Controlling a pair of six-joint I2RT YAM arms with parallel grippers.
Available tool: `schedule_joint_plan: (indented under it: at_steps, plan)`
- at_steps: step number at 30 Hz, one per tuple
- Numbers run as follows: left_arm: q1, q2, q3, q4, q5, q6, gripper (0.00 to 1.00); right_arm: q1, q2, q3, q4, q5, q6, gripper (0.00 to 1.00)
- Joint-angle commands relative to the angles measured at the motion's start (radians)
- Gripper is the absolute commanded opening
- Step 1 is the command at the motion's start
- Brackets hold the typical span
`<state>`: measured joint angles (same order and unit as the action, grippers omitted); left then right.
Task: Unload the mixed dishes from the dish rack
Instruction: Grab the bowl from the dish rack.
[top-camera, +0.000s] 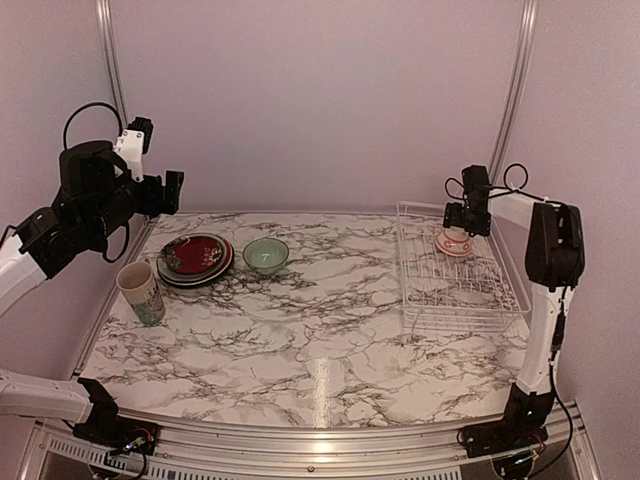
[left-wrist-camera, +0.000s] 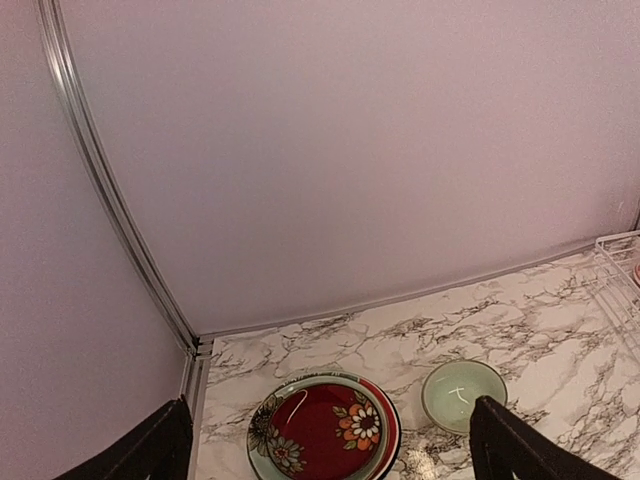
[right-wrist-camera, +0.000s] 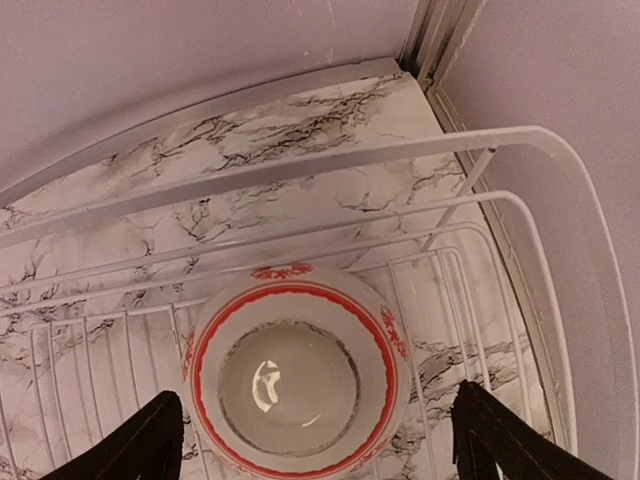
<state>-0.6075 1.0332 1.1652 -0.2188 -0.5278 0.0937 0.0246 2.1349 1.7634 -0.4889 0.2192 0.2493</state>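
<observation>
**Red-and-white bowl (right-wrist-camera: 298, 375) lies straight below the right end effector, at the far end of the rack**

The bowl stands upside down on the wires of the dish rack (top-camera: 465, 318) and is the only dish in it. It sits close to the rack's far rim and somewhat toward its right wall. The right end effector (right-wrist-camera: 320, 445) hangs directly above it, released, with one finger outside the bowl's rim on each side. Because the bowl is round, it has no long axis to line up with, so I judge the coming move to be a plain descent and a squeeze. In the wrist view the right finger has the rack's wall wires close beside it, while the left finger has only low wires under it. Upward the way is open.

The left end effector (left-wrist-camera: 330, 450) is also released. It is raised over the far left corner, well apart from the rack, so the right arm is clearly the nearer one.

On the tabletop (top-camera: 320, 330) the stacked plates (top-camera: 195, 258), the pale green bowl (top-camera: 265, 254) and the mug (top-camera: 141, 291) are grouped at the left. Bare marble lies between them and the rack.
</observation>
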Motion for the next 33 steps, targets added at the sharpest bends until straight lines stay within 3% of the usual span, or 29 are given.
schedule_joint_plan:
  at_steps: [1, 18, 33]
  plan:
    - [0.008, 0.005, -0.01, 0.015, 0.02, -0.006, 0.99, -0.005, 0.063, 0.093, -0.022, 0.012, -0.016, 0.89]
    - [0.009, 0.013, -0.009, 0.007, 0.055, -0.02, 0.99, -0.008, 0.1, 0.106, -0.024, 0.0, -0.027, 0.65]
    - [0.011, 0.019, -0.007, 0.002, 0.065, -0.023, 0.99, -0.008, 0.068, 0.041, 0.006, -0.022, -0.015, 0.59]
